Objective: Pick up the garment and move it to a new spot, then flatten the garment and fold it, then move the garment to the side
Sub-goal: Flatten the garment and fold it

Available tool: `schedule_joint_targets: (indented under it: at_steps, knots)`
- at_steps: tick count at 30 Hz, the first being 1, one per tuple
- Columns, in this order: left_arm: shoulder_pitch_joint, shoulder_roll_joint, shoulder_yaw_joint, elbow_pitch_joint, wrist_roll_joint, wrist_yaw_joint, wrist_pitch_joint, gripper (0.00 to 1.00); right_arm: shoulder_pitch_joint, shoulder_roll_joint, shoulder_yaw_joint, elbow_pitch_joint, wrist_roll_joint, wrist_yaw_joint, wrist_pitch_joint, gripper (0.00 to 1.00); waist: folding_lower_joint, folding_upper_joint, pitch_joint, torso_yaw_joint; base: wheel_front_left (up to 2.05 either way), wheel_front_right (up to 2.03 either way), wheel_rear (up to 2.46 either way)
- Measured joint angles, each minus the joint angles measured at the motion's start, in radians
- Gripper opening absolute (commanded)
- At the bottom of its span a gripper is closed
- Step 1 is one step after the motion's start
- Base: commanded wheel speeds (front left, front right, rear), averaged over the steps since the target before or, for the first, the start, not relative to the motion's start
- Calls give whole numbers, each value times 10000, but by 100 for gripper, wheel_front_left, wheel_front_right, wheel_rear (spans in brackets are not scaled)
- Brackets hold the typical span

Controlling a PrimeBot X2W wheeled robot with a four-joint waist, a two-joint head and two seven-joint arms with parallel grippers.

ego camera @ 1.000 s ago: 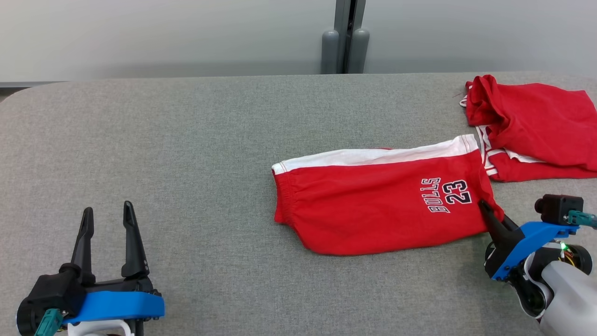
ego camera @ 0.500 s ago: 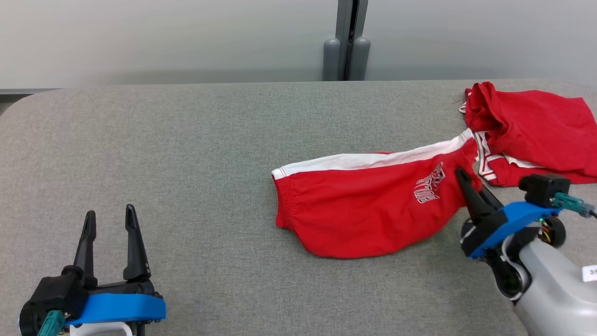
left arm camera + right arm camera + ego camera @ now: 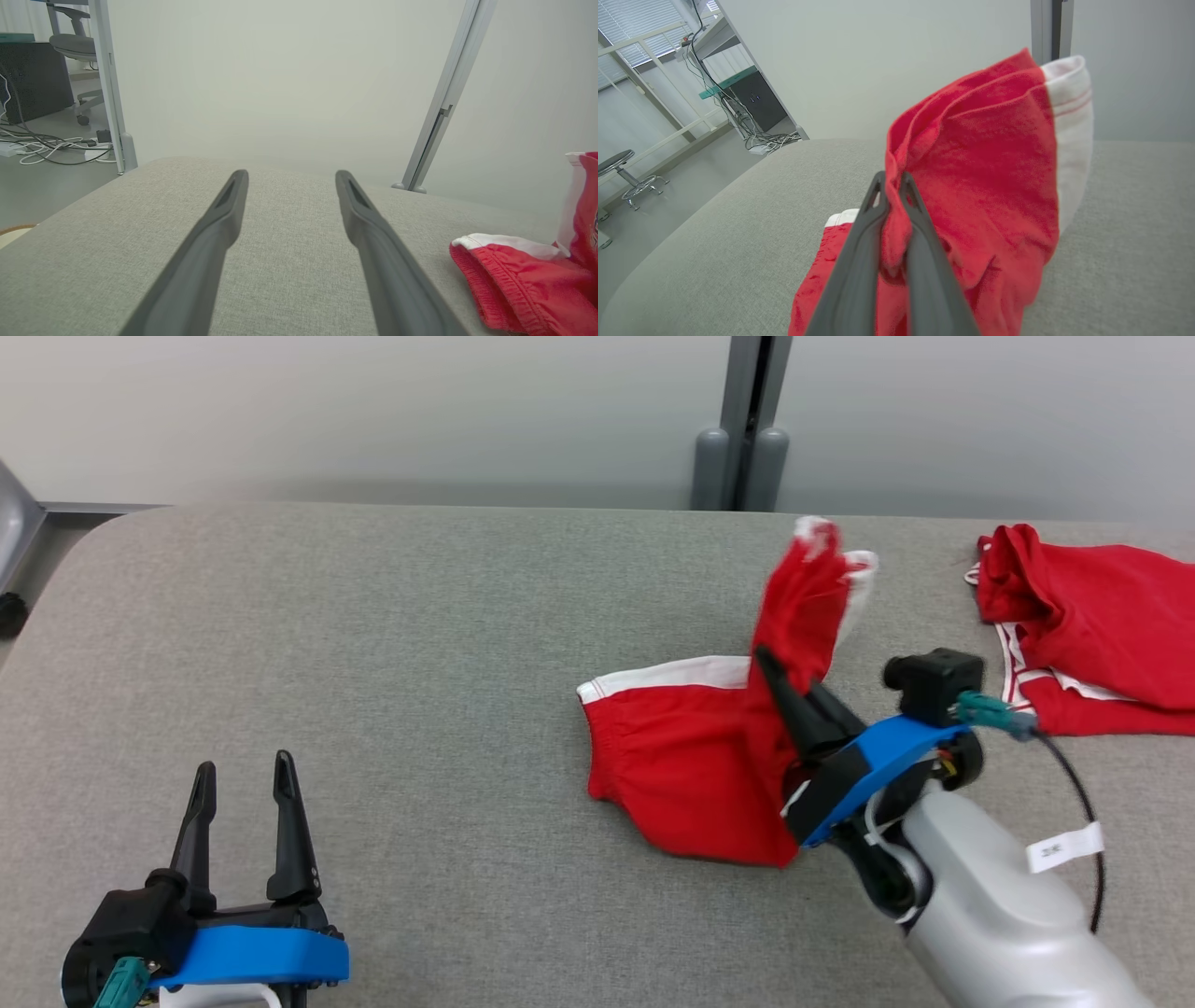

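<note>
Garment: red shorts [image 3: 695, 761] with a white band along the far edge, lying right of centre on the grey table [image 3: 373, 644]. The gathered waistband end, at 9 o'clock, rests flat on the table. The opposite end is raised and stands up toward 12 o'clock.
Hold: the right gripper [image 3: 766, 661] has its fingers pinched almost together on a fold of the raised end. In the right wrist view the red cloth bunches between the fingers and drapes over to their 3 o'clock side.
Step in hand: judged to be the fold of one end over the other. Roughly half the garment is off the table.
Lift: raise only the held end and leave the waistband end flat on the table, so that it does not roll under itself.
Travel: carry toward 9 o'clock, over the part of the shorts that lies flat.
Grip caution: the hold is a single pinch on a thin fold. Move smoothly, since a jerk could pull the cloth out.
Neighbour: a second red garment [image 3: 1092, 616] lies at 2 o'clock of the shorts, apart from them. Steer away from it.
Idle tool: the left gripper [image 3: 245, 765] sits at 7 o'clock in the head view, fingers spread wide, holding nothing, well apart from the shorts.
Next use: none looks needed for this fold.
</note>
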Motion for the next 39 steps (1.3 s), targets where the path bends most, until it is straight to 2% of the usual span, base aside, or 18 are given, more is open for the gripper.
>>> schedule_joint_targets:
  at_steps: [12,24,25,27,33,39]
  knots:
    - [5,0,-228,84,-207,0,0,100,253,869,1480,625,-88,0,159,0,0,0,144,582,0,0,0]
    - [-131,0,-416,211,-336,0,0,100,374,1358,2303,1294,65,0,-249,0,0,0,375,637,0,0,0]
    - [-159,0,-445,226,-337,0,0,100,370,1392,2330,1337,65,0,-251,2,0,0,388,637,0,0,0]
    - [-192,0,-495,244,-336,0,0,100,363,1411,2351,1319,73,0,-265,100,0,0,416,635,0,0,0]
    - [-272,0,-552,282,-332,0,0,100,340,1367,1710,424,-360,0,-295,100,0,0,441,504,0,0,0]
    - [-274,-2,-600,297,-232,0,0,100,977,721,81,-986,-1547,0,-307,100,0,0,349,167,0,0,0]
